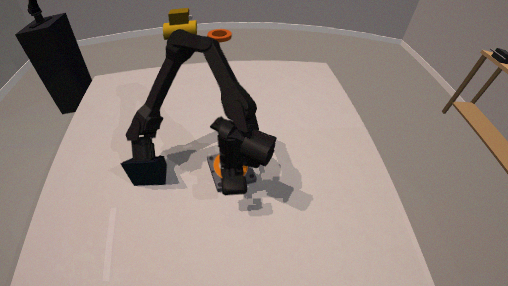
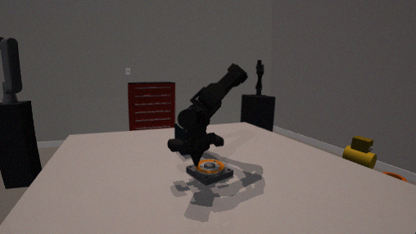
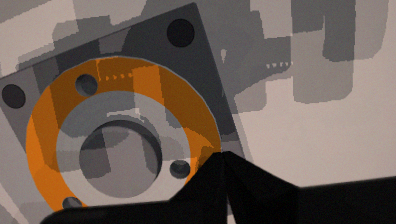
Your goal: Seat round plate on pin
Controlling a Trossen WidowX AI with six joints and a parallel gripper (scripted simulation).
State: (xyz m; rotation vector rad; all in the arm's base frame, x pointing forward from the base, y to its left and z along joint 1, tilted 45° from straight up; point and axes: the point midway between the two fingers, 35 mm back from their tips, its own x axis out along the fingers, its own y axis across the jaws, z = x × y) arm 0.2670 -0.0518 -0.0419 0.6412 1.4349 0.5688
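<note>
No text, label, brand, number or sign can be read anywhere.

I find the round plate (image 3: 125, 145) to be an orange ring with a grey inner face and a large central bore, seated over the post (image 3: 120, 152) on the dark square base (image 3: 200, 65). Small holes are visible in its face: one in the orange band at upper left, one in the grey face at lower right. A brighter orange patch (image 3: 145, 80) sits on the upper rim. I cannot tell whether the plate lies flat or where the pin is. The base has corner holes and rests on the counter (image 3: 325, 140).
</note>
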